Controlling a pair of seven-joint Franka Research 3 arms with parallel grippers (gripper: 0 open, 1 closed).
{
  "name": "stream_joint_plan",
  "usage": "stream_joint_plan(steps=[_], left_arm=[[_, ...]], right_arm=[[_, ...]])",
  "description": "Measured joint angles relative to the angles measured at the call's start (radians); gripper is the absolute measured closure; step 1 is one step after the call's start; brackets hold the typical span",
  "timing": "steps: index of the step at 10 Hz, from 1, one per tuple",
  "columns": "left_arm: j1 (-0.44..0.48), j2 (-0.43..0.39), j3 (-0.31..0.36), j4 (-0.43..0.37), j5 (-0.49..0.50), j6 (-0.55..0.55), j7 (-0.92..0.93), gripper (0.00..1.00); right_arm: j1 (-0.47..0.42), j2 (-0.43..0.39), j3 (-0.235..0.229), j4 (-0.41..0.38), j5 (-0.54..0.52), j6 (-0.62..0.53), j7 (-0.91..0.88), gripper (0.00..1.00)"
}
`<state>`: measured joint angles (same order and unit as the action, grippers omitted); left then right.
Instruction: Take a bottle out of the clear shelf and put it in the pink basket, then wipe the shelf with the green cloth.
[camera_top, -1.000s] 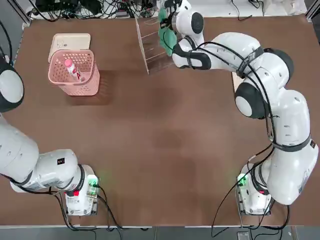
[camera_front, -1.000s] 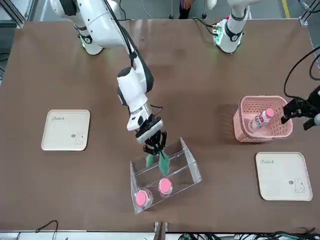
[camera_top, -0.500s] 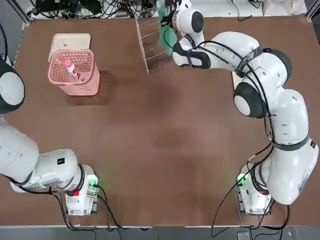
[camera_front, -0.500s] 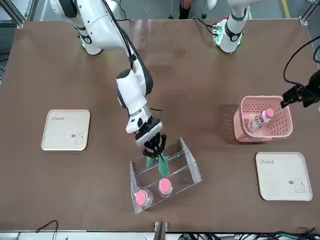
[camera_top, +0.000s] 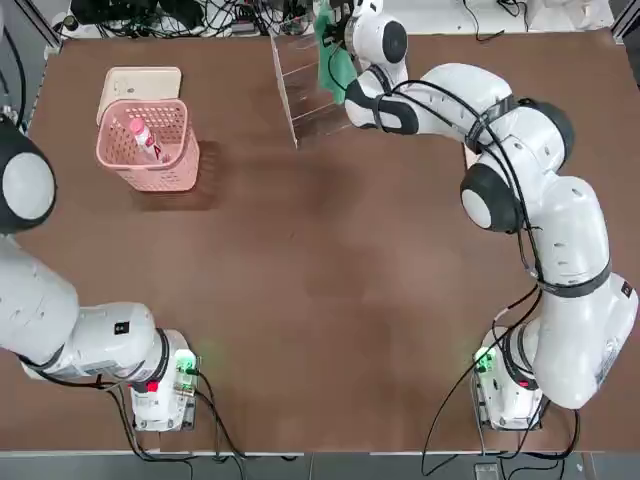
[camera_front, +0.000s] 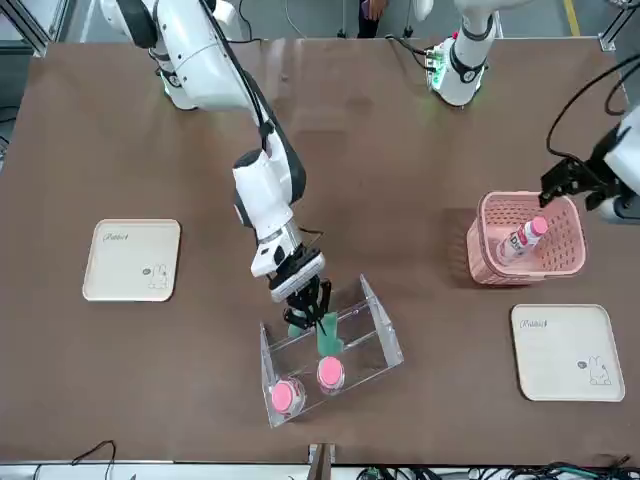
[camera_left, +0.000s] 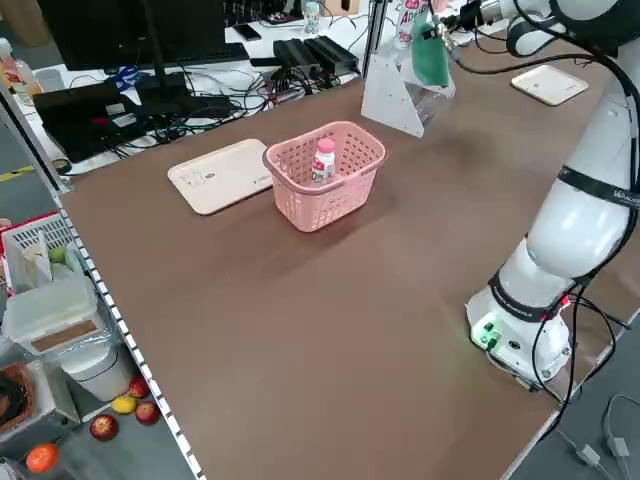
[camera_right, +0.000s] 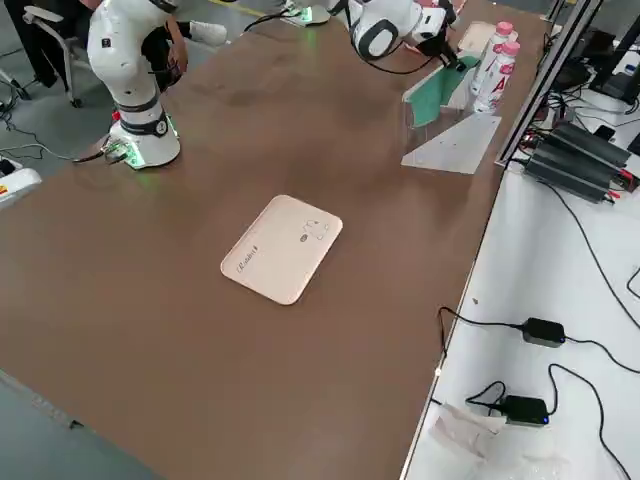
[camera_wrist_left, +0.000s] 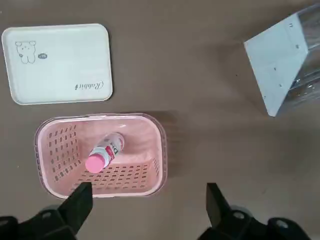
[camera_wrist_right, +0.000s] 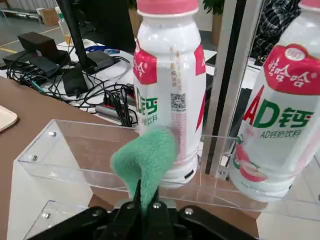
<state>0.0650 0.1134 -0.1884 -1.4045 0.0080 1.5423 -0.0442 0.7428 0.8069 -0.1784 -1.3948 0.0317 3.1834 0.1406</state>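
Several tubs and loose fruit (camera_left: 103, 427) sit beyond the bench's (camera_top: 290, 300) left edge. The left tool (camera_wrist_left: 150, 200) hangs near the pink basket (camera_front: 490, 235), on the robot's side of it, jaws wide open and holding nothing. One slim bottle (camera_front: 522, 240), pink-capped, leans inside the basket. Just past the basket, towards the far edge, lies a cream tray (camera_front: 568, 352), flat on the bench. Farther right, the clear shelf (camera_front: 385, 330) stands at the far edge, its side panels upright. Over its tiers the right tool (camera_wrist_right: 141, 200) is shut on the green cloth (camera_wrist_right: 145, 160), which droops from the fingertips. Two more pink-capped bottles stand in the shelf, beyond the cloth: the nearer bottle (camera_wrist_right: 170, 95) is right behind it, in the way of a pass across that tier, and the other bottle (camera_wrist_right: 280, 105) is farther right. Whether the cloth touches the nearer one, I cannot tell. Past the far edge lie tangled cables (camera_wrist_right: 95, 90). Well to the right, a second cream tray (camera_front: 132, 260) lies flat.
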Motion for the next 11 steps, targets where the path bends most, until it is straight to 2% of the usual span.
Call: stream_joint_plan(steps=[1, 4, 7, 11], left_arm=[[-0.023, -0.013, 0.017, 0.000, 0.001, -0.011, -0.001, 0.00], [-0.007, 0.003, 0.040, -0.003, -0.010, -0.019, 0.008, 0.00], [0.022, 0.012, 0.043, -0.003, -0.014, -0.016, 0.008, 0.00], [0.036, 0.011, 0.043, 0.002, 0.002, 0.010, 0.005, 0.00]], right_arm=[[0.000, 0.004, 0.000, 0.004, 0.000, 0.000, -0.006, 0.98], [-0.008, 0.008, -0.012, 0.036, 0.000, 0.000, -0.012, 0.98], [-0.024, 0.008, -0.021, 0.073, 0.000, 0.000, -0.015, 0.98], [-0.025, 0.038, -0.021, 0.074, -0.001, -0.001, -0.028, 0.98]])
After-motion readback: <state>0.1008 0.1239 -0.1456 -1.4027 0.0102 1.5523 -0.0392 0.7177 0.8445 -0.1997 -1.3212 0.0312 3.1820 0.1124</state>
